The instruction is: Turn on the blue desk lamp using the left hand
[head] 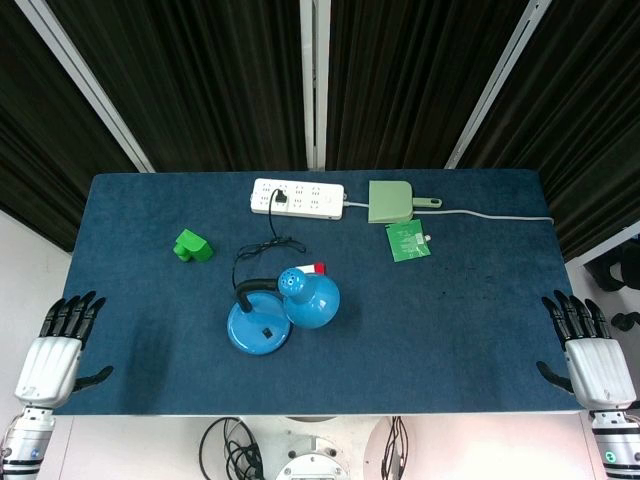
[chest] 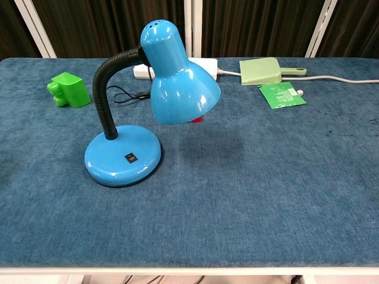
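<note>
The blue desk lamp (head: 285,305) (chest: 177,83) stands near the middle of the blue table, its round base (chest: 122,156) toward the front with a small black switch (chest: 129,157) on top. A black gooseneck bends up to the shade, which points down and right. No light shows from the shade. My left hand (head: 58,350) hovers above the table's front left edge, fingers spread, holding nothing, far left of the lamp. At the front right edge my right hand (head: 590,352) hovers the same way, empty. Neither hand appears in the chest view.
A white power strip (head: 297,198) at the back holds the lamp's black plug. A pale green dustpan (head: 392,201) and a green packet (head: 407,240) lie back right. A green block (head: 193,245) sits back left. Something red (head: 315,268) shows behind the shade.
</note>
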Robot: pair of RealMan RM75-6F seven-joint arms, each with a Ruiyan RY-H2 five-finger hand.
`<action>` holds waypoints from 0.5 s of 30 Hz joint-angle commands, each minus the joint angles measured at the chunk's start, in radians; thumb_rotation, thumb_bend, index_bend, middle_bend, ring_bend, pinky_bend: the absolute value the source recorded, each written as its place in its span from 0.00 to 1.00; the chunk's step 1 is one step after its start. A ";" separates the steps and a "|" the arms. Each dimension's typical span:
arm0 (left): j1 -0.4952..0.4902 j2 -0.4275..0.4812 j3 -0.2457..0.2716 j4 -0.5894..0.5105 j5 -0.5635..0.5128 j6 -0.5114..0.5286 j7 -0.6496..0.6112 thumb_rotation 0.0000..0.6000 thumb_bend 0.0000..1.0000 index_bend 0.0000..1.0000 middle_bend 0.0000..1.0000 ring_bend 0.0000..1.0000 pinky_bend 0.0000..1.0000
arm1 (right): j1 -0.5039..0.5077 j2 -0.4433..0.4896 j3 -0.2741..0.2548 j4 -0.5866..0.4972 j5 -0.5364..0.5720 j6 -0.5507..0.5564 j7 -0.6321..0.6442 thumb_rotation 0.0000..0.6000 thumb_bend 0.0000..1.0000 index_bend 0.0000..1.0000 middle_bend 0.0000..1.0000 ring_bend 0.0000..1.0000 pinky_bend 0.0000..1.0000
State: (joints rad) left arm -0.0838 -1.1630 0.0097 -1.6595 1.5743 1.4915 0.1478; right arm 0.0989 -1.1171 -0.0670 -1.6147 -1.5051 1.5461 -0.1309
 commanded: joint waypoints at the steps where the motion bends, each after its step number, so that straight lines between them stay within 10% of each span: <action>1: 0.000 -0.001 0.001 -0.001 0.000 -0.002 0.001 1.00 0.00 0.05 0.00 0.00 0.00 | -0.001 -0.001 0.006 -0.004 0.003 -0.015 -0.002 1.00 0.09 0.00 0.00 0.00 0.00; 15: -0.007 0.000 0.021 -0.026 0.032 -0.017 -0.005 1.00 0.00 0.05 0.00 0.00 0.00 | -0.013 0.010 0.043 -0.012 -0.015 -0.013 0.033 1.00 0.09 0.00 0.00 0.00 0.00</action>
State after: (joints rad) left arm -0.0890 -1.1631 0.0273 -1.6827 1.6029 1.4783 0.1444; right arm 0.0852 -1.1082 -0.0254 -1.6252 -1.5200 1.5338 -0.0990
